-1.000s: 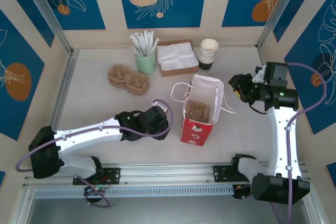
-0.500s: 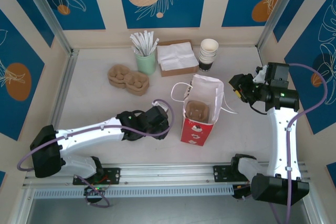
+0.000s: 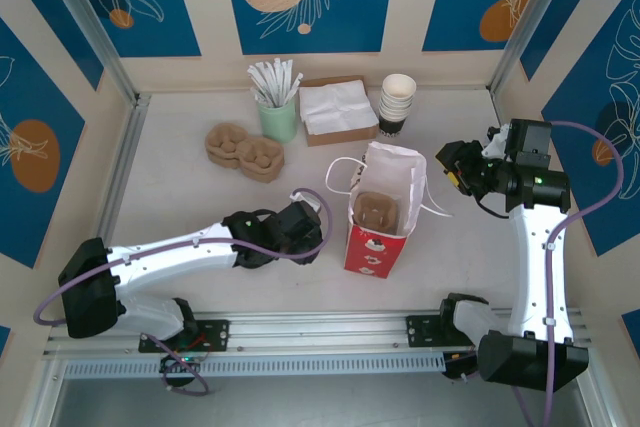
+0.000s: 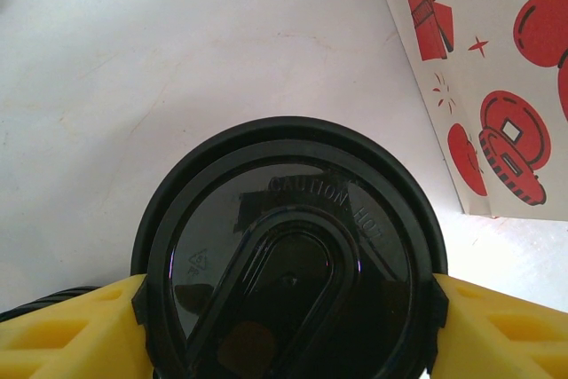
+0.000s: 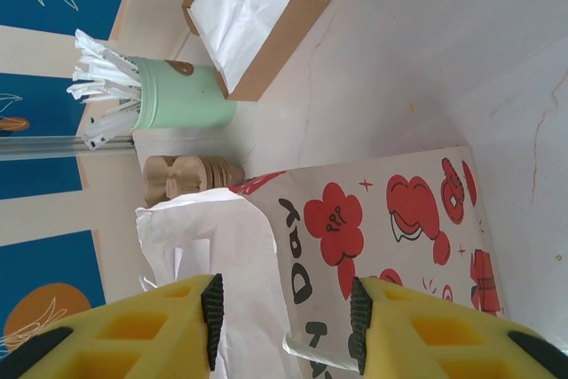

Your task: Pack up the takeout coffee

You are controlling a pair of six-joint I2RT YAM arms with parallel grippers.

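The takeout coffee shows its round black lid from above, standing on the table just left of the red-patterned paper bag. My left gripper straddles it, with a yellow finger on each side and the pads level with the lid's rim. The lid hides whether they press on the cup. From above, the left gripper sits left of the bag, which stands open with a cardboard cup carrier inside. My right gripper hovers open to the right of the bag's top, holding nothing.
At the back stand a stack of lidless cream cups, a cardboard box of napkins and a green cup of wrapped sticks. Spare cardboard carriers lie at the back left. The bag's white handle hangs towards the right arm.
The left arm has shifted only slightly beside the bag. The right arm and the bag have not moved.
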